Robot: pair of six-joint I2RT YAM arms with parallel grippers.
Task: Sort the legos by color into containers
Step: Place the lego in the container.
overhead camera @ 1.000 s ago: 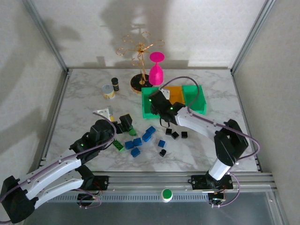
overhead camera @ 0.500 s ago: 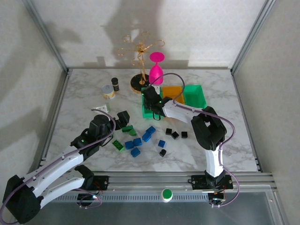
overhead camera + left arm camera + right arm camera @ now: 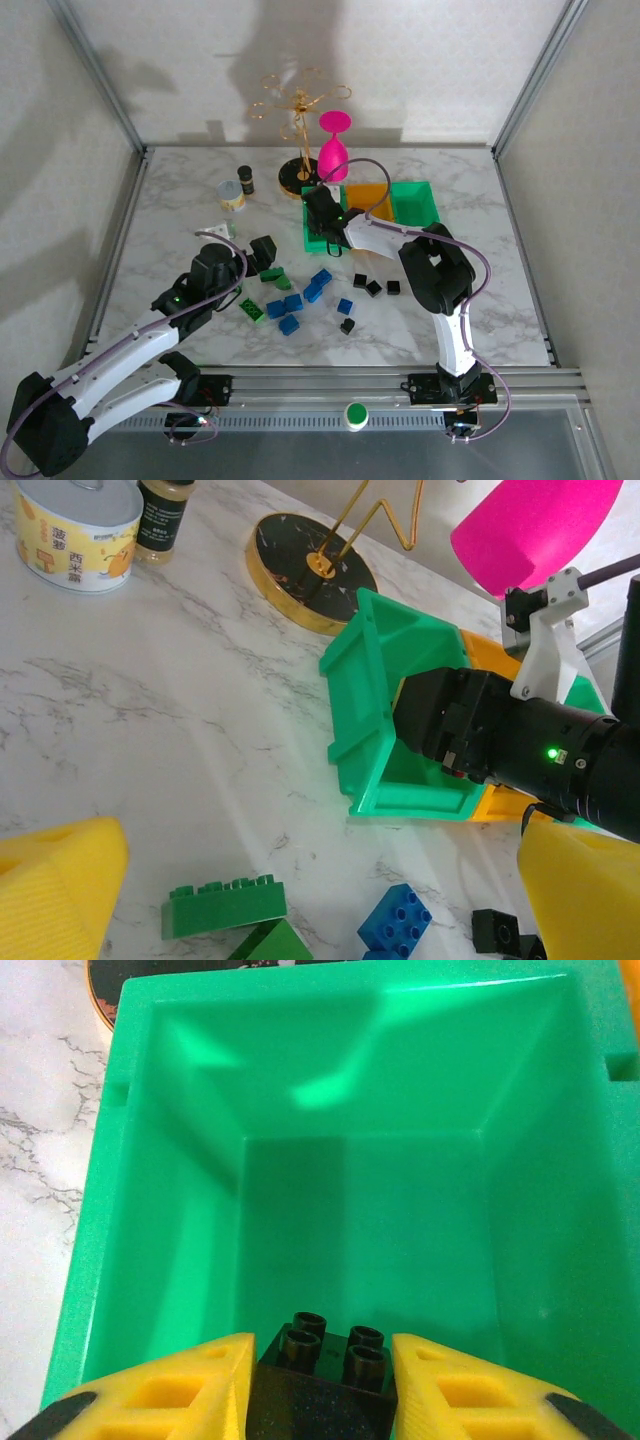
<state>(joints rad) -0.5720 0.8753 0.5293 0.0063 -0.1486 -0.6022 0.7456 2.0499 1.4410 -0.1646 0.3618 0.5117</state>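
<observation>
The left green bin [image 3: 160, 1210] has a bare floor, wide open, with its walls sloping away clear on every side under the black brick [image 3: 325, 1345] pinched in the right hand [image 3: 320, 1360]. From the spread-open left hand [image 3: 315, 875], though, the right arm's dark wrist [image 3: 500, 735] sits across that bin's mouth and blocks the way in. The gold stand [image 3: 298, 178] and pink goblet [image 3: 334, 150] crowd the back rim. Open bench [image 3: 175, 215] runs between the tin can [image 3: 232, 196] and the bin. Green bricks [image 3: 222, 905] and blue bricks [image 3: 290, 305] litter the front. Right of the black bricks [image 3: 373, 286], the bench is bare.
</observation>
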